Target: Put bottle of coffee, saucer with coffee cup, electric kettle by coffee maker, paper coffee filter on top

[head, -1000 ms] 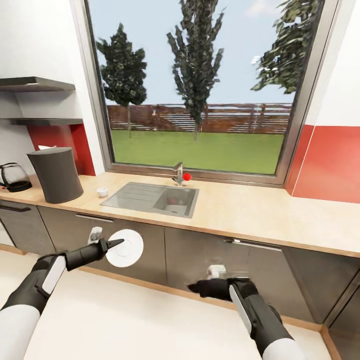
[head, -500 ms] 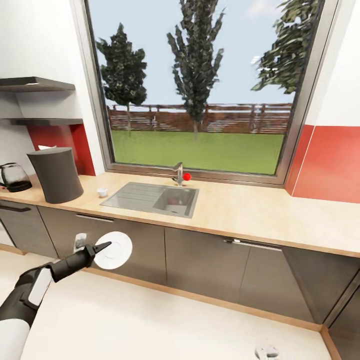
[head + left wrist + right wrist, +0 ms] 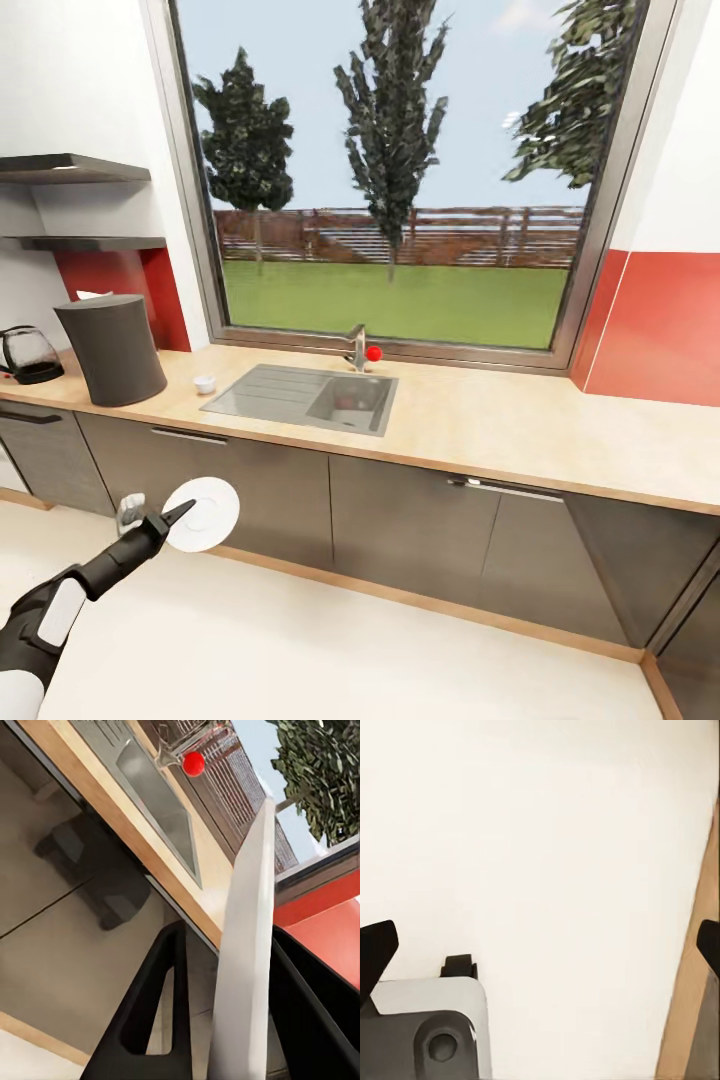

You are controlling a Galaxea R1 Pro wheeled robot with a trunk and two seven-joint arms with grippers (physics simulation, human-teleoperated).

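Right now my left hand [image 3: 172, 518] is clamped on the rim of the saucer [image 3: 203, 514], holding it edge-on, low in front of the dark cabinet fronts and well below the surface [image 3: 480, 420]. In the left wrist view the plate [image 3: 244, 967] stands as a thin white blade between my two fingers [image 3: 150, 1012], so the grip is only a pinch on a slim edge; I judge that a jolt or a quick swing upward could let it pivot or slip out and drop to the floor. Lifting it too close to the cabinets risks clipping the lip of the surface. The coffee maker [image 3: 112, 348] stands at the left end, with the coffee cup [image 3: 204, 383] just beside it toward the sink [image 3: 300, 397] and the electric kettle [image 3: 28, 354] on its far side, so a careless set-down could knock the tiny cup into the basin. My right hand [image 3: 540, 945] hangs over bare floor with its fingertips spread apart, holding nothing.
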